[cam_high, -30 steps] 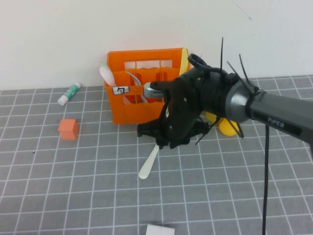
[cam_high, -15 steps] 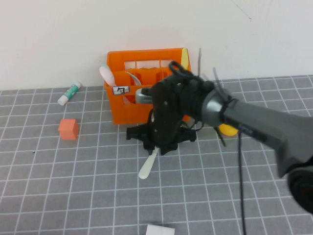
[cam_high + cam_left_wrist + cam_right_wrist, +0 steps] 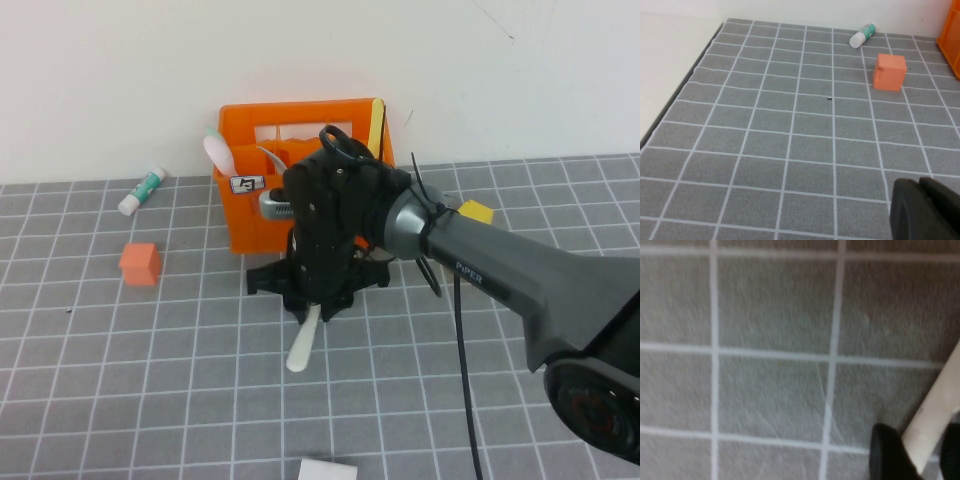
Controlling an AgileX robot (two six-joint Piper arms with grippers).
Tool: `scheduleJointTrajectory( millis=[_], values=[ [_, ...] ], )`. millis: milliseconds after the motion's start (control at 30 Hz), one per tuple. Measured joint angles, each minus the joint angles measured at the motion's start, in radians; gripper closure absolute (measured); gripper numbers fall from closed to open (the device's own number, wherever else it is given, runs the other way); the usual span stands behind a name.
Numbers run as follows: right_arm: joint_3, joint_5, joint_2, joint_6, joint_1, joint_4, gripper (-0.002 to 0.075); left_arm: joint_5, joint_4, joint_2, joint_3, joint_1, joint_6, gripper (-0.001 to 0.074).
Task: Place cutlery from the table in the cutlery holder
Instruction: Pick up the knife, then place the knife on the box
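High view first: the cutlery holder (image 3: 262, 200) is a glossy bright orange plastic crate with slotted sides, sitting at the back of the bench (image 3: 120, 380) against a plain white wall. The bench is a flat matte grey with a grid of thin white lines. Inside the holder I count three pieces: a pale pink spoon (image 3: 219, 153) at its left end, a grey-blue fork (image 3: 270, 160) further in, and a yellow knife (image 3: 376, 124) standing at its right end. One cream-white knife (image 3: 303, 340), smooth and flat, lies on the bench just in front of the holder. The right gripper (image 3: 316, 305) is down over that knife's upper end. There's also one small orange cube (image 3: 140, 263) and one white-and-green tube (image 3: 141, 191), both left of the holder.

Left wrist view: the cube (image 3: 889, 71) and tube (image 3: 862, 36) again, plus the left gripper (image 3: 925, 210), which is closed, parked well away from the holder.

Right wrist view: the gripper's fingers (image 3: 890, 452) sit spread either side of the cream knife handle (image 3: 935, 415), just beside it; I can't tell if they touch.
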Motion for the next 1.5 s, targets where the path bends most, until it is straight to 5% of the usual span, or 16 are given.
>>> scheduleJointTrajectory(
  millis=[233, 600, 900, 1267, 1500],
  values=[
    [-0.001, 0.048, 0.0, -0.157, 0.002, 0.008, 0.0604, 0.0, 0.0, 0.0, 0.0, 0.0, -0.003, 0.0736],
    [-0.001, 0.08, -0.004, -0.535, 0.061, 0.091, 0.0605, 0.0, 0.0, 0.0, 0.0, 0.0, -0.003, 0.0736],
    [0.004, 0.072, -0.124, -0.599, 0.107, 0.02, 0.0605, 0.0, 0.0, 0.0, 0.0, 0.0, -0.003, 0.0736],
    [0.093, -0.225, -0.285, -0.599, 0.111, -0.017, 0.0605, 0.0, 0.0, 0.0, 0.0, 0.0, -0.003, 0.0736],
    [0.421, -0.718, -0.446, -0.673, 0.112, -0.027, 0.0605, 0.0, 0.0, 0.0, 0.0, 0.0, -0.001, 0.0736]
  ],
)
